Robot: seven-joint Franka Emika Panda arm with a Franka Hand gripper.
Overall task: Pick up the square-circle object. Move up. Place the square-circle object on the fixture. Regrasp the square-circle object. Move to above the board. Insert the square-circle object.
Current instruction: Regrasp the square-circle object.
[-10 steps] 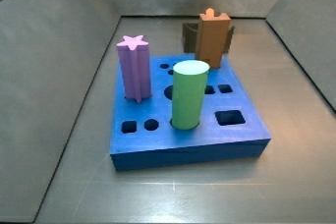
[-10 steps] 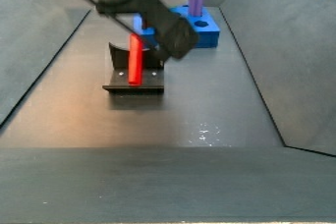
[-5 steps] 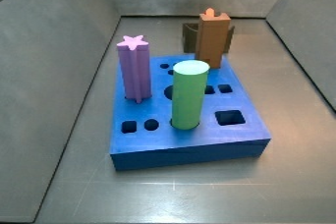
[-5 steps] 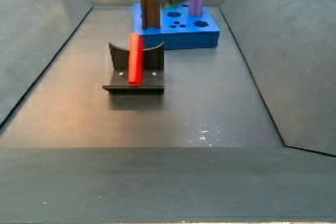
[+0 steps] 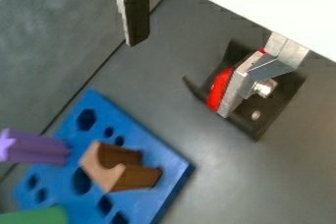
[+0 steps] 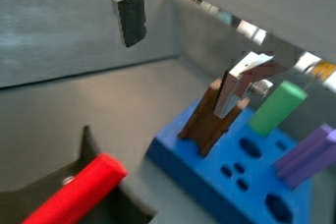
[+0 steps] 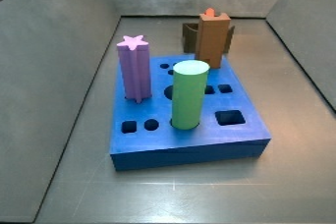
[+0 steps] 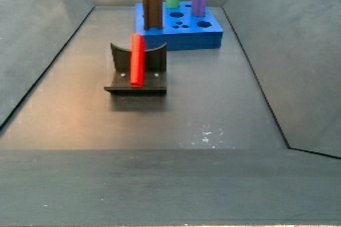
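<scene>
The square-circle object, a bright red peg (image 8: 136,59), leans at a slant against the back plate of the fixture (image 8: 135,85), a dark L-shaped bracket on the floor. The blue board (image 8: 180,38) lies beyond it. My gripper (image 5: 195,46) shows only in the wrist views, high above the floor, open and empty, its fingers (image 5: 136,12) wide apart. The gripper (image 6: 187,51) holds nothing. The red peg (image 5: 223,84) and the fixture (image 5: 270,105) lie below, beside one finger. In a wrist view the red peg (image 6: 79,194) lies near the picture's edge. The gripper is out of both side views.
The board (image 7: 184,135) carries a purple star-topped peg (image 7: 133,69), a green cylinder (image 7: 190,94) and a brown peg (image 7: 213,35), with several open holes in its top. Grey sloped walls (image 8: 40,62) close in the floor on both sides.
My gripper has risen away from the red peg and left both side views. The red peg stays on the fixture.
</scene>
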